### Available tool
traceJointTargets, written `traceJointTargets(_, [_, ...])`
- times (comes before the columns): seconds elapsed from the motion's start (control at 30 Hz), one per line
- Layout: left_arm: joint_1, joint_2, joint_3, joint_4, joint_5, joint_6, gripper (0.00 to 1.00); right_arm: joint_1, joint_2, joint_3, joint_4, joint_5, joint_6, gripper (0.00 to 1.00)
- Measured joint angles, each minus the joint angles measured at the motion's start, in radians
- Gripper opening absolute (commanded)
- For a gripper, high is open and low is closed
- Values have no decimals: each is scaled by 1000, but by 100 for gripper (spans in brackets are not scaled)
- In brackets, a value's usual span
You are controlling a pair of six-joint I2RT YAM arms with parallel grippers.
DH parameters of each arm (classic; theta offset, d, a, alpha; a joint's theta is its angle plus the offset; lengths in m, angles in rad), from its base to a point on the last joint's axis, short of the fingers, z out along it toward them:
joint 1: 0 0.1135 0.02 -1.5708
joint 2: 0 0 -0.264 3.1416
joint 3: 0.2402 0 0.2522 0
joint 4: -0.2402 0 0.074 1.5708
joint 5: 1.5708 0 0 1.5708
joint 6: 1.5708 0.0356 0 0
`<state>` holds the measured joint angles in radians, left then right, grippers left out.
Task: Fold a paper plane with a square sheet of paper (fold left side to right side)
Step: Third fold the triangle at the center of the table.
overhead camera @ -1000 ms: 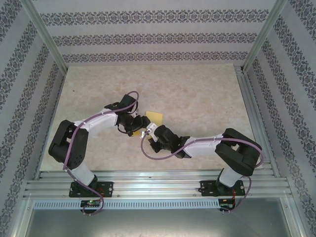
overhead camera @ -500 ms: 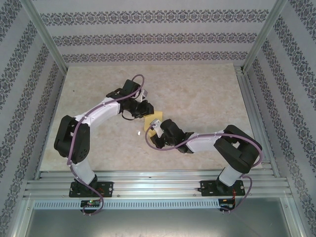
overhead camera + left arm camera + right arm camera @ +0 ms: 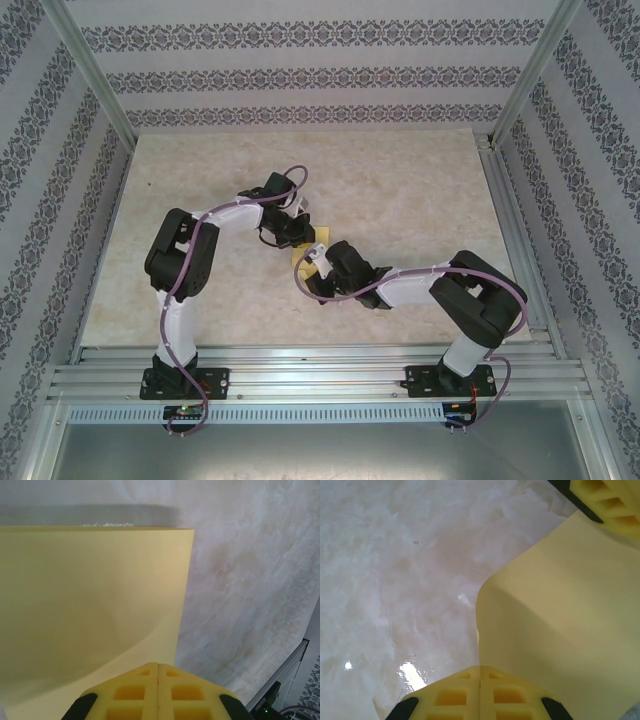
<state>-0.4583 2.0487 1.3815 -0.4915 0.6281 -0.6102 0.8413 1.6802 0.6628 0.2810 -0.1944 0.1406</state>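
Aluminium rails [image 3: 320,375] ran along the near edge of the marble-look table [image 3: 400,180], with both arm bases bolted there. Just past them, near table centre, was the right end effector [image 3: 480,670]. Its yellow pads were pressed flat together with an edge of the square sheet of paper [image 3: 95,605] running into the seam, so it was closed and pinching the sheet. Sheet was mustard-yellow, unmarked, and bowed up in a soft curve from that pinch. It sat between the two end effectors. Left end effector [image 3: 158,666] was just beyond, reaching in from the left, pads likewise shut tight on the sheet. Paper buckled gently ahead of its tips and threw a shadow on the table past its far edge. Right wrist view showed the left pads [image 3: 607,502] at the sheet's far corner. Further back was bare marble, then patterned wallpaper walls [image 3: 320,70].
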Motion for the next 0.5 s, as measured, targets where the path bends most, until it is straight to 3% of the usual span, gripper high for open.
traceJointTargets(0.5, [0,57,0,7,-24,75,0,-103,1,12,-34,-114,59,0])
